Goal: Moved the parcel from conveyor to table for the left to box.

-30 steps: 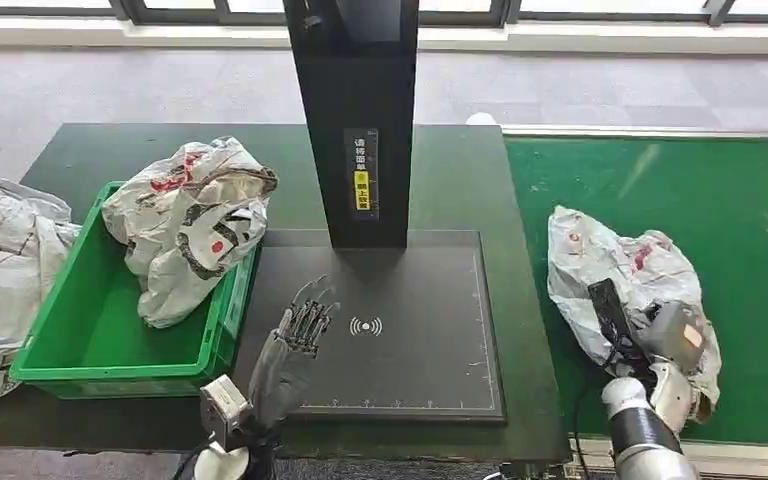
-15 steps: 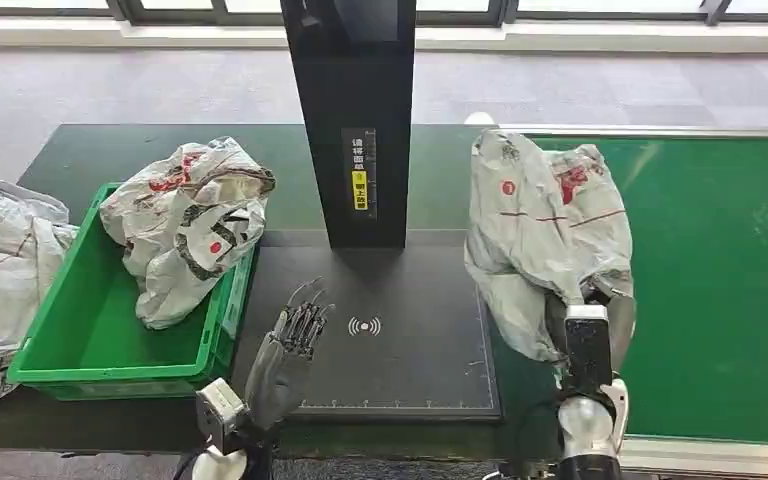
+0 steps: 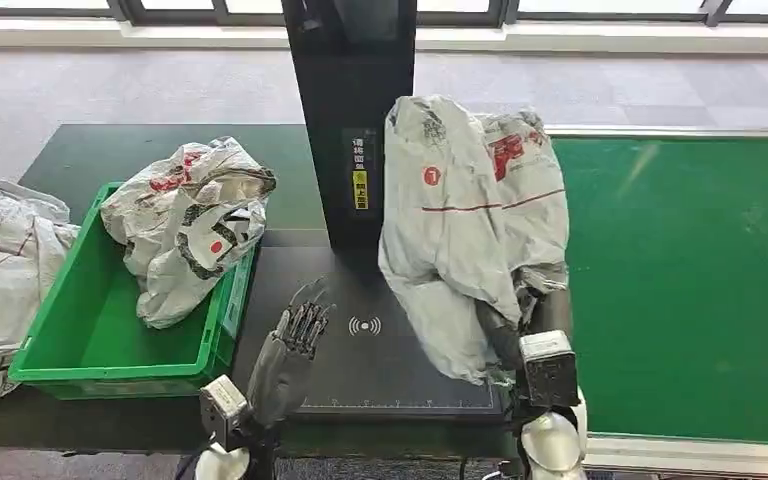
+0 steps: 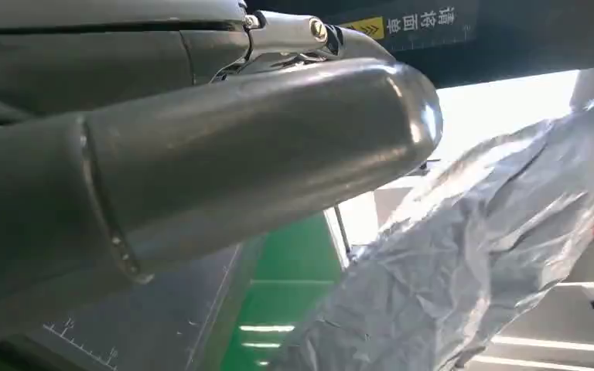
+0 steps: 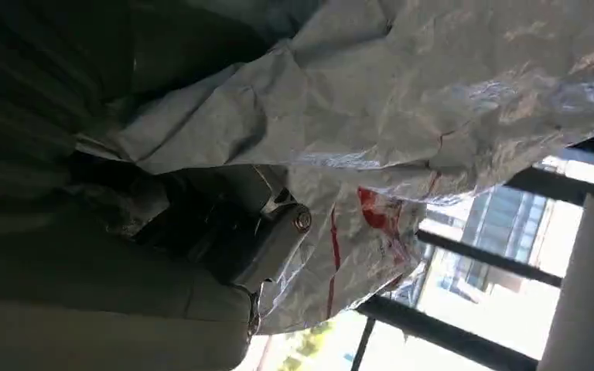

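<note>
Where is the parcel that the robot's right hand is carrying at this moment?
In the head view the parcel hangs from the right hand over the right part of the black scanner pad, beside the black post, left of the green conveyor.

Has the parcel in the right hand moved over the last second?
Yes. The parcel, gripped by the right hand, has moved left from the green conveyor to over the black scan pad, beside the black post.
</note>
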{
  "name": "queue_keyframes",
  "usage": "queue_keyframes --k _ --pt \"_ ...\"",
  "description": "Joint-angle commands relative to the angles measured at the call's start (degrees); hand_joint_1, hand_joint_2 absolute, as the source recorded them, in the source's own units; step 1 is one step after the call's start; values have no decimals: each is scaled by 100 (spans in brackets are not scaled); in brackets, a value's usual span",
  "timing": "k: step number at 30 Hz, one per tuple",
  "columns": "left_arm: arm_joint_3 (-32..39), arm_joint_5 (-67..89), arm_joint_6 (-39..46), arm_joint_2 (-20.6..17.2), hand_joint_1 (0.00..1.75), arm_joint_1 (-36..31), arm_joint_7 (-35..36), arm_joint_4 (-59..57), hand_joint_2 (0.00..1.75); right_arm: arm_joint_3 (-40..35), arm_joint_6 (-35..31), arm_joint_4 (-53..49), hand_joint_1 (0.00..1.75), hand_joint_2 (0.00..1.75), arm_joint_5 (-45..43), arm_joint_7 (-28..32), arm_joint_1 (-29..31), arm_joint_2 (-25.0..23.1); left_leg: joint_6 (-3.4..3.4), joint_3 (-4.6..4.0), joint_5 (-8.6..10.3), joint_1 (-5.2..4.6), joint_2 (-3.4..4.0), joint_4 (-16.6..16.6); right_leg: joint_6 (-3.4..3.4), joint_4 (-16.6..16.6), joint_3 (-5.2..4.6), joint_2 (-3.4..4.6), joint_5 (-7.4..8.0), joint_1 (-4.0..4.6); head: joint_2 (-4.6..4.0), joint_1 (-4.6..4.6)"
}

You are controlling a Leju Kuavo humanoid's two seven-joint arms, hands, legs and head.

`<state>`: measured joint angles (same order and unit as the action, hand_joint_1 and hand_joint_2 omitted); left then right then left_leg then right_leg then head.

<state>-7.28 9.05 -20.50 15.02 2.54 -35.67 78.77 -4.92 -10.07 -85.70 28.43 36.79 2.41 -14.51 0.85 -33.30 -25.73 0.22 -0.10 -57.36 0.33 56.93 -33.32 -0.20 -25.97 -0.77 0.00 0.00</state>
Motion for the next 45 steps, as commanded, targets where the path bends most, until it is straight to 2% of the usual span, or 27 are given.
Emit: queue_keyframes --k 1,2,7,13,14,15,27,42,45 --pt "56 -36 50 0 0 -478 38 -506 0 -1263 477 1989 175 175 221 -331 643 -156 3 18 3 5 21 13 -6 -13 11 21 9 6 0 0" --pt "80 -80 63 29 0 -427 19 -399 0 -1273 566 2261 175 175 290 -565 757 -149 3 18 3 7 19 15 -7 -15 12 19 9 8 0 0" --pt "147 -420 3 84 0 -313 -130 -39 0 -1141 699 3064 175 175 491 -807 936 -110 5 15 4 13 14 10 -4 -14 16 15 8 13 0 0" --pt "168 -601 -49 74 0 -439 -175 -205 0 -1092 818 3357 175 175 723 -974 1010 -131 6 5 4 9 3 4 -3 -5 9 4 4 8 0 0" --pt "165 -610 -42 75 0 -473 -181 -250 0 -1079 752 3394 30 175 841 -1055 1008 -145 5 3 5 8 1 4 -4 -5 7 2 4 7 0 0" --pt "172 -615 -32 79 0 -475 -187 -258 0 -1088 724 3402 2 175 881 -1069 999 -146 6 5 5 7 5 5 -4 -5 7 5 4 7 0 0" --pt "221 -636 91 67 0 -430 -238 -160 0 -1039 716 3323 0 175 988 -1034 876 -105 5 9 6 9 -2 8 -4 -10 13 -3 3 9 0 0" --pt "452 -820 350 92 0 -348 -295 -35 0 -1505 1038 3643 0 175 1563 -1117 1083 -74 5 5 4 7 5 3 -3 -4 7 4 3 7 0 0" --pt "456 -679 650 94 0 -312 -433 195 0 -1529 818 3750 0 175 1722 -1038 1075 -125 4 15 4 10 15 11 -6 -13 14 14 7 11 0 0"
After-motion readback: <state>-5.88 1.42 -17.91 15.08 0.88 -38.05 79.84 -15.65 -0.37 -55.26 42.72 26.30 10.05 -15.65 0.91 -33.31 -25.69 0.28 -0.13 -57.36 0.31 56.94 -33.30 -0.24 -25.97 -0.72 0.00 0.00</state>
